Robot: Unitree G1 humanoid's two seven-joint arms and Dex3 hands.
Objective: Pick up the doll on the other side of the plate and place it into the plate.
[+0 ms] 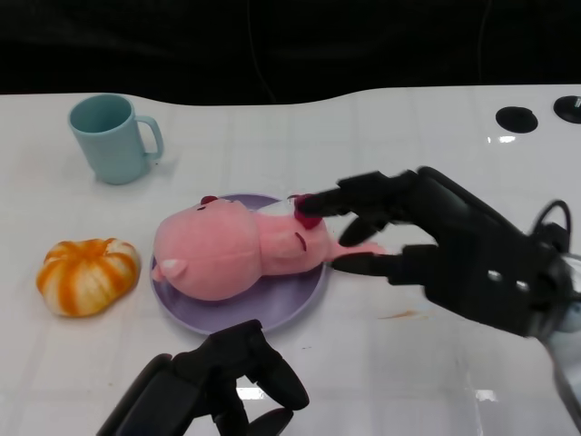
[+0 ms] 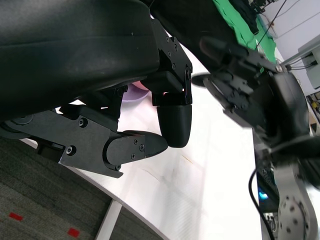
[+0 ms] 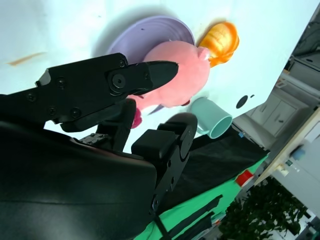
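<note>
One pink doll (image 1: 231,252) is lying on its side across the single purple plate (image 1: 295,309), its long axis running left to right, head toward the robot's left and legs pointing right, past the rim. The right hand (image 1: 436,241) is reaching in from the right, fingers (image 1: 349,202) open above the doll's leg end. The left hand (image 1: 218,386) is hovering near the plate's front edge, fingers curled and holding nothing. One teal mug (image 1: 113,138) is standing at the back left of the worktop (image 1: 408,145), and one orange pumpkin (image 1: 88,275) is sitting just left of the plate.
</note>
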